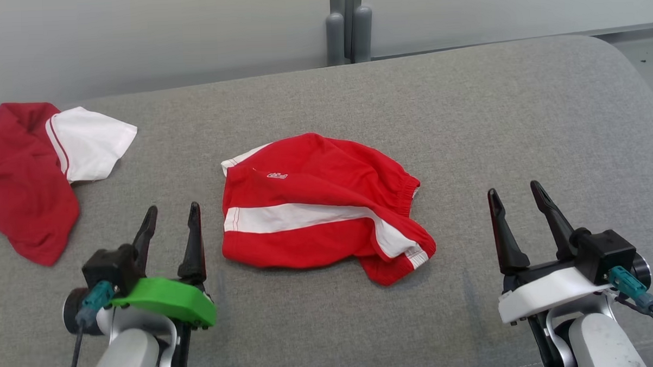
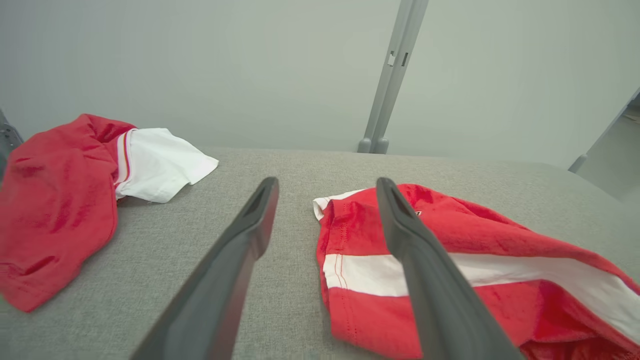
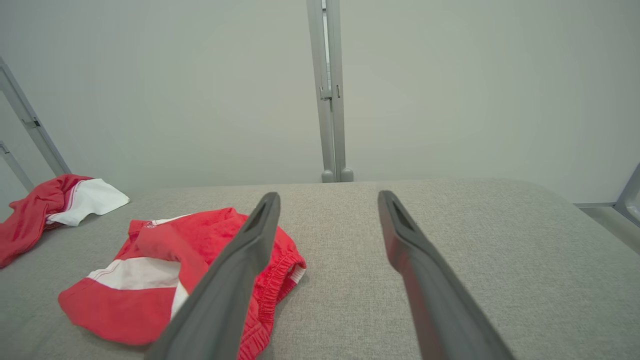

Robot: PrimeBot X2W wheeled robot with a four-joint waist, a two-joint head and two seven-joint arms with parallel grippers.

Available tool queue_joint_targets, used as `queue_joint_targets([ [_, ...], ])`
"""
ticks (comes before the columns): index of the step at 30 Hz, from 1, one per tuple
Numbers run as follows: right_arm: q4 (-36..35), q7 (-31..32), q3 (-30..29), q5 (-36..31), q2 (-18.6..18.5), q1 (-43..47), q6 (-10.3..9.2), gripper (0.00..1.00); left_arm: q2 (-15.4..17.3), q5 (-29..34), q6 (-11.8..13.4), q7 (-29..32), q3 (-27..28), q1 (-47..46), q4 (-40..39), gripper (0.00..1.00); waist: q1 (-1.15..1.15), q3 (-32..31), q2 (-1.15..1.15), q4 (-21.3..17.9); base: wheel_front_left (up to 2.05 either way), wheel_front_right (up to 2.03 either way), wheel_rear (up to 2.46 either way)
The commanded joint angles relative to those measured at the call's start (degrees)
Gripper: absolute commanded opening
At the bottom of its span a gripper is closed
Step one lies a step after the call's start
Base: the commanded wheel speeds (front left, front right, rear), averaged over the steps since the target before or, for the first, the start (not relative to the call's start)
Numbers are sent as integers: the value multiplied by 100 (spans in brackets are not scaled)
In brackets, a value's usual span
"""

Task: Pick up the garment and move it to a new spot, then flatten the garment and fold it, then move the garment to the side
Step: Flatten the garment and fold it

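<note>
Left gripper, lower left of head view: jaws apart, empty, near the left edge of the red shorts, not touching. Right gripper, lower right: likewise spread and empty, further off from the cloth. Shorts sit mid-frame on the grey cushion, bunched: white stripe across, elastic waistband rucked at the right, one leg flopped over at lower right.

Reads to me as the flatten step. Suggest:
- Left takes the hem corner at the left edge, right takes the waistband, each pinching low and flat.
- Pull apart along the stripe, then lay it down.
- Watch for grabbing one layer only; the fold at the lower right will likely drag.
- Keep clear of the red-and-white shirt at upper left. Probably not the piece to work on.
</note>
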Motion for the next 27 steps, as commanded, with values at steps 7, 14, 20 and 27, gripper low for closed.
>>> queue_joint_targets([
  [7,-55,-25,156,27,-1,163,1,100,-202,369,286,-6,427,967,-864,100,0,-273,1,35,0,0,0],
  [14,37,-62,290,105,6,182,1,100,-313,579,361,-5,784,1533,-1220,100,0,-396,1,58,0,0,0],
  [20,162,-119,317,184,6,224,1,100,-412,713,272,-6,972,1713,-1231,100,0,-448,1,80,0,0,0],
  [27,263,-154,341,176,7,170,2,100,-501,807,169,-6,1071,1719,-1124,100,0,-459,1,80,0,0,0],
])
